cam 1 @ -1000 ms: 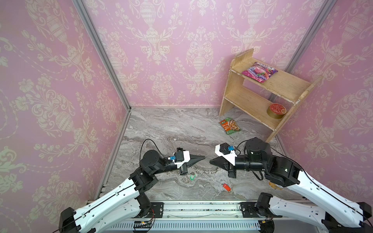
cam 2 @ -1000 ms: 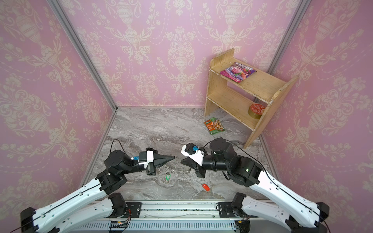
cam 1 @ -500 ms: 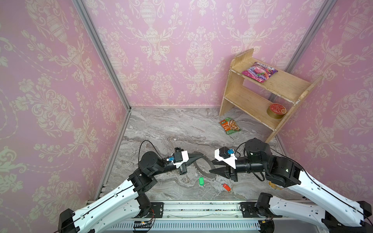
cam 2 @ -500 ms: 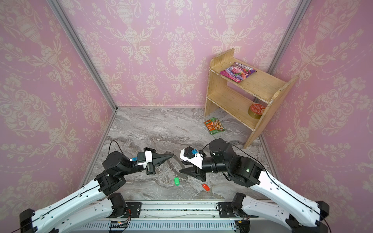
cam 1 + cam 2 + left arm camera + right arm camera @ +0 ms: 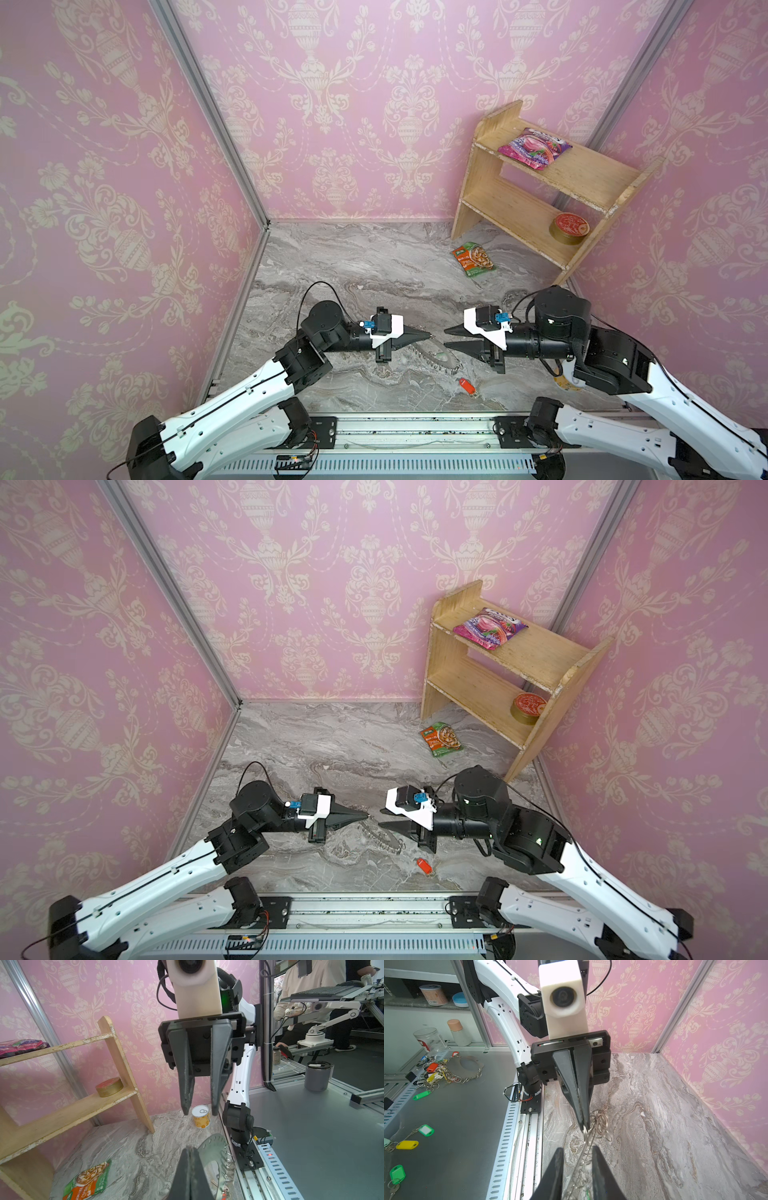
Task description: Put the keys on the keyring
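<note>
The left claw (image 5: 427, 335) is shut tight on the rim of the keyring (image 5: 434, 360), which hangs tipped from it. The right claw (image 5: 446, 337) has its fingers apart, close to the ring's other side. I cannot tell if it touches. The red-tagged key (image 5: 467, 385) lies on the floor (image 5: 374, 270) near the right claw.

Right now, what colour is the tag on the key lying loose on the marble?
The key tag is red, clearest in a top view.

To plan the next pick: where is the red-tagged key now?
In a top view the red-tagged key lies on the marble floor, right of centre, between the keyring and the front rail.
</note>
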`<state>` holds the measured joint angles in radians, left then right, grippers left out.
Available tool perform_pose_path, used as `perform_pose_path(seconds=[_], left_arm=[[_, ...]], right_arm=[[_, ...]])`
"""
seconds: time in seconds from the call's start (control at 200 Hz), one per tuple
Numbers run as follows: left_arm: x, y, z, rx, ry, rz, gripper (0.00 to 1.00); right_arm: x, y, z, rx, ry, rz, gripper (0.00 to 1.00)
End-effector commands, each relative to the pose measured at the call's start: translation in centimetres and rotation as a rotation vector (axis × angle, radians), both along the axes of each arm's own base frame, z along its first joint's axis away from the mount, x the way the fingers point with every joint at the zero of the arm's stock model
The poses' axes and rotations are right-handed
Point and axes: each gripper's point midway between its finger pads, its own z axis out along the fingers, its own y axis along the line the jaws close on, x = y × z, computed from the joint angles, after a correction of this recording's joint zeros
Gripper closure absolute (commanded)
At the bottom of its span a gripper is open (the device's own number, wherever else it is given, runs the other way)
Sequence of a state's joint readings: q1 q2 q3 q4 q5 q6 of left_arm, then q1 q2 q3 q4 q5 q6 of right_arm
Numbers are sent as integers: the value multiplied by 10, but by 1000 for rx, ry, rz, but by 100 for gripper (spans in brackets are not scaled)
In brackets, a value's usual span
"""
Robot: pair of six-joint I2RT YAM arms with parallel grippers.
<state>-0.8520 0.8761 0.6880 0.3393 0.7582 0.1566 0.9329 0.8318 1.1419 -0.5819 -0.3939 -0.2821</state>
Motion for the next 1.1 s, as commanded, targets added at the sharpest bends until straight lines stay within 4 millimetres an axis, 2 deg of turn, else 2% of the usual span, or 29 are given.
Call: perform_pose_path(seconds=[0.0,0.01,0.02,0.035,0.26,0.5,0.665,0.926,0.941,0.986,1.096], left_arm=[[-9,2,14,-15,10,-57,100],[-8,2,13,-13,12,-57,100],[-9,3,23,-28,-3,-58,100],[-10,3,26,-32,-8,-60,100],[-10,2,25,-12,1,-68,100],[-11,0,22,14,8,-83,100],[-11,-1,23,13,8,-85,100],[-12,0,27,14,11,-89,100],[-12,0,28,13,10,-86,100],[-11,0,28,13,11,-82,100],[-11,2,29,10,9,-70,100]], right_arm=[[0,4,-12,-65,6,27,77],[0,4,-6,-55,-3,26,77],[1,4,-1,-48,-10,25,77],[1,4,0,-48,-11,26,77],[3,9,-6,-69,1,34,82],[3,8,-5,-50,-5,27,92],[3,11,-13,-76,22,38,98],[5,13,-11,-64,28,33,100],[5,13,-23,-83,44,31,100],[7,13,-25,-74,46,20,100],[9,12,-18,-14,47,1,100]])
